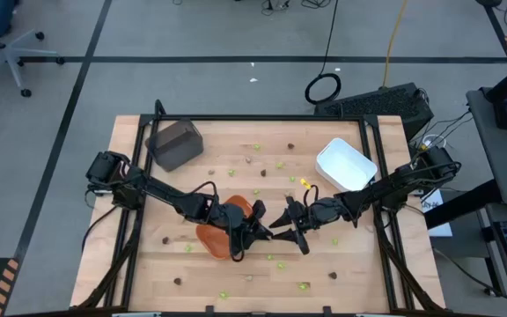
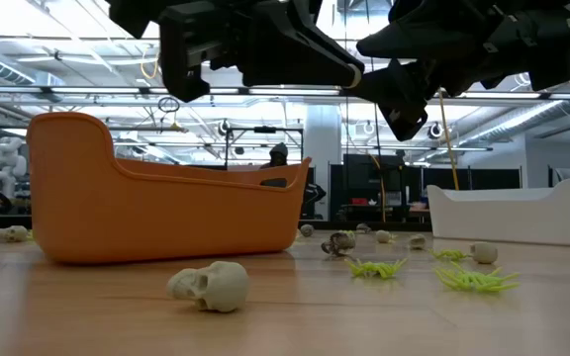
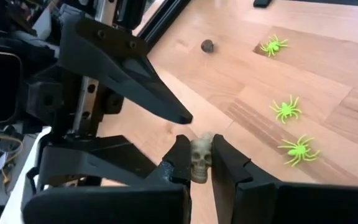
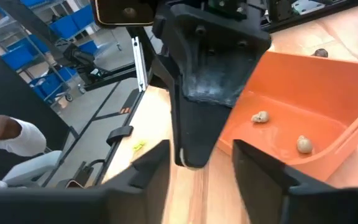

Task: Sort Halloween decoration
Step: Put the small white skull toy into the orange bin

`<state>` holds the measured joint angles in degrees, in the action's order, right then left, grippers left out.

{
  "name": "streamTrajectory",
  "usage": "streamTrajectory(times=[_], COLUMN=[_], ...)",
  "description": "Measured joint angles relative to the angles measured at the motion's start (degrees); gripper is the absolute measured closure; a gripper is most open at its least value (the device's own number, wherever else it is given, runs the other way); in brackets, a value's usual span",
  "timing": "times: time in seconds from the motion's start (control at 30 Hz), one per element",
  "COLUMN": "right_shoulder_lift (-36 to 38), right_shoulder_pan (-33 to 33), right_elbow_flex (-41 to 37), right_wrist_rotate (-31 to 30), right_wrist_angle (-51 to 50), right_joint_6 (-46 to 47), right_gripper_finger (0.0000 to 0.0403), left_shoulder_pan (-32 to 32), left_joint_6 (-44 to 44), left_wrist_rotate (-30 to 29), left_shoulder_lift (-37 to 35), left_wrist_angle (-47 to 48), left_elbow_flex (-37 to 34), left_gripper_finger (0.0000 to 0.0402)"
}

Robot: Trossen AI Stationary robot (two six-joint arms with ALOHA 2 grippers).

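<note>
the left pincer (image 3: 199,163) is clamped on a tan skull (image 3: 201,160), pinched at its temples between the fingertips. it looks light, hard and smooth, so a side squeeze should hold. the right pincer (image 4: 199,163) stands spread and empty, facing it, just beside the orange tray (image 4: 303,106).

1. The counter (image 1: 148,264) has a light wooden top inside a black frame.
2. The floor (image 1: 60,88) around it is grey, marked with dark tape lines.
3. An office chair (image 1: 3,53) stands on the floor at the far left.
4. A coiled black cable (image 1: 323,88) lies on the floor beyond the counter.
5. The low view shows a ceiling with long strip lights (image 2: 28,69) and white beams.
6. Blue storage bins (image 4: 48,37) fill shelving in the room.
</note>
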<state>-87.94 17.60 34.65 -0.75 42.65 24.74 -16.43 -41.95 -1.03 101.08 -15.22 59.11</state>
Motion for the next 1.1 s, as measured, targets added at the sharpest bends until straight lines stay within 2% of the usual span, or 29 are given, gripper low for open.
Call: streamTrajectory(times=[0.13,0.27,0.6,0.73,0.93,1.1], right_shoulder_lift=[0.25,1.37,1.22,1.22,1.22,1.22], right_shoulder_pan=[-0.66,-0.93,-0.26,1.00,3.09,3.53], right_elbow_flex=[0.00,0.00,-0.11,-0.11,-0.11,-0.11], right_wrist_rotate=[0.24,-0.88,-8.15,-8.26,-9.70,-12.59], right_wrist_angle=[-3.08,-8.24,-19.53,-19.19,-18.95,-18.97], right_joint_6=[-0.47,-0.72,-6.02,-6.43,-9.22,-10.49], right_gripper_finger=[0.0187,0.0167,0.0179,0.0181,0.0181,0.0181], left_shoulder_pan=[-1.64,-2.94,-4.84,-5.46,-7.33,-7.70], left_joint_6=[2.47,7.70,28.95,35.31,34.23,37.01], left_wrist_rotate=[-4.57,-9.89,-14.73,-17.37,-21.96,-22.44], left_shoulder_lift=[-0.36,-2.65,-6.35,-6.40,-6.40,-6.40], left_wrist_angle=[1.24,7.40,21.00,25.74,30.53,32.35], left_elbow_flex=[0.00,-0.02,-0.02,-0.02,-0.02,-0.08], left_gripper_finger=[0.0381,0.0381,0.0381,0.0381,0.0381,0.0380])
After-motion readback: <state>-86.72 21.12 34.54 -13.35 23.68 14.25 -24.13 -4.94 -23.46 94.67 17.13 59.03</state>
